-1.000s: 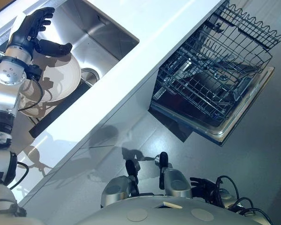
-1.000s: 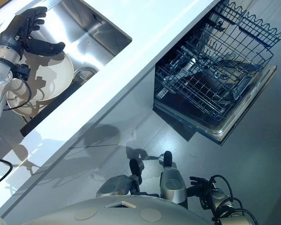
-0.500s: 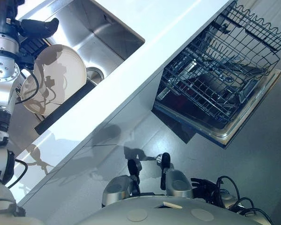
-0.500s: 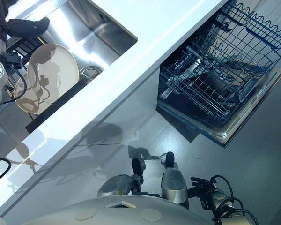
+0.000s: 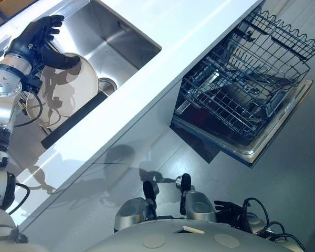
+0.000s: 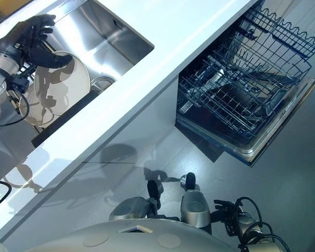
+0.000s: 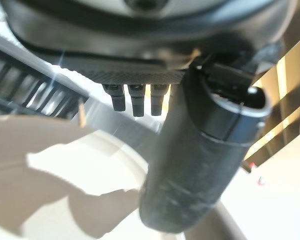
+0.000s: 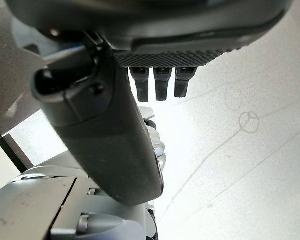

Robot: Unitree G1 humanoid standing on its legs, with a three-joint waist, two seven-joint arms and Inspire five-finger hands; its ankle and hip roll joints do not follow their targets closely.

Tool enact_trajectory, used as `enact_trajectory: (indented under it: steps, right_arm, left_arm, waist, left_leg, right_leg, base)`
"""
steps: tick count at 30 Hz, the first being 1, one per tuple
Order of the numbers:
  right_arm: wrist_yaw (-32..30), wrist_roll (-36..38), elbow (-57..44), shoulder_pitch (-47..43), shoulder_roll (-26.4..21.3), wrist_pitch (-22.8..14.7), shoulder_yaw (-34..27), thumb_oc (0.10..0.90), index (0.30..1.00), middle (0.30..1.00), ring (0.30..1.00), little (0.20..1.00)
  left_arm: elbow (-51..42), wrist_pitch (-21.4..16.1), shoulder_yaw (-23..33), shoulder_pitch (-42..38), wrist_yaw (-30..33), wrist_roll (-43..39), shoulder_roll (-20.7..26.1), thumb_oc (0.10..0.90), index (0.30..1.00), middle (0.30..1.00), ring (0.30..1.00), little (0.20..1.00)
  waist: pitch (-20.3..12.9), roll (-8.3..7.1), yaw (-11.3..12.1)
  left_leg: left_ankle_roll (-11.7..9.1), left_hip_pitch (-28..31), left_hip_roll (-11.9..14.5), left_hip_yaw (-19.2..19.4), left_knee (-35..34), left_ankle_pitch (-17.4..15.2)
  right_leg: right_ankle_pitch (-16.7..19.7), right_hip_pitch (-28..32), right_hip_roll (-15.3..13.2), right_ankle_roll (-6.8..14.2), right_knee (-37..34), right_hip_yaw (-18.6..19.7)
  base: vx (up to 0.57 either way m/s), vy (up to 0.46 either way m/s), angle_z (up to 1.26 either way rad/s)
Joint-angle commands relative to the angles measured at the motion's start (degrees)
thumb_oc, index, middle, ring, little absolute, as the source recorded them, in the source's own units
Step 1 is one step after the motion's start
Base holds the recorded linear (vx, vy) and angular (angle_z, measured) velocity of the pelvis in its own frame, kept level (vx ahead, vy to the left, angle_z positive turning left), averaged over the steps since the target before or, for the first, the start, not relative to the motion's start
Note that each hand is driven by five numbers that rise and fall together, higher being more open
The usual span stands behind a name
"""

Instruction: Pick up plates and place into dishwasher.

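Observation:
Two cream plates stand on edge in a black rack [image 5: 72,120] at the left end of the sink. The front plate [image 5: 73,86] faces the basin and a second plate [image 5: 35,105] leans behind it. My left hand [image 5: 29,42] is at the front plate's upper rim, open. Its thumb [image 7: 200,165] lies across the plate's face [image 7: 65,200] and its fingers are spread past the rim. My right hand [image 5: 228,206] hangs low by my side over the floor, open and holding nothing [image 8: 115,140].
The steel sink [image 5: 113,37] with its drain [image 5: 105,84] is set in a white countertop [image 5: 189,31]. To the right the dishwasher stands open, its wire rack [image 5: 241,94] pulled out over the lowered door [image 5: 273,136]. Grey floor lies below.
My left hand has come back down from above the sink to the front plate's upper rim, thumb over its face. The view shifted a little. The right hand stayed put.

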Motion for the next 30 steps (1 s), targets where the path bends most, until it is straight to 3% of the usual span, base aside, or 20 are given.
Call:
enact_trajectory:
  steps: [1,18,26,30]
  right_arm:
    - [0.18,0.58,2.47,3.31,-3.70,-0.08,-2.74,0.800,0.900,0.900,0.900,0.900]
    - [0.20,1.61,2.26,2.49,-4.27,0.63,-3.06,0.800,0.900,0.900,0.900,0.900]
    - [0.35,1.75,1.83,2.05,-4.48,0.59,-3.62,0.800,0.900,0.900,0.900,0.900]
    - [0.34,1.87,1.68,1.41,-4.66,0.96,-3.77,0.800,0.900,0.900,0.900,0.900]
  left_arm:
    - [2.28,-1.83,2.93,-4.10,-1.97,1.65,8.08,0.800,0.900,0.900,0.900,0.900]
    - [5.51,-0.74,0.95,-5.47,-4.86,5.80,9.84,0.800,0.900,0.900,0.900,0.900]
    - [4.84,4.75,1.28,-3.34,-15.92,-1.69,7.98,0.800,0.900,0.900,0.900,0.900]
    - [4.88,5.63,0.62,-1.76,-19.81,-2.35,6.48,0.800,0.900,0.900,0.900,0.900]
  waist:
    - [-5.52,2.33,0.44]
    - [-4.37,2.44,0.48]
    - [-3.61,2.51,0.62]
    - [-3.22,2.66,0.62]
  left_leg:
    - [1.95,-5.19,-3.63,-1.06,7.85,-6.85]
    - [2.14,-6.48,-3.66,-0.65,8.82,-6.92]
    - [2.28,-6.99,-3.60,-0.73,8.92,-6.73]
    - [2.36,-7.30,-3.57,-0.71,8.91,-6.54]
  right_leg:
    - [-7.10,-5.19,-0.03,4.12,10.39,-0.41]
    - [-6.82,-6.26,-0.27,4.08,10.72,-0.71]
    - [-6.86,-6.89,-0.30,4.14,11.19,-0.65]
    - [-6.80,-7.41,-0.35,4.08,11.65,-0.61]
  base:
    - [0.00,-0.001,0.06]
    - [0.00,0.000,0.00]
    - [0.00,0.000,0.00]
    - [-0.02,0.006,-0.02]
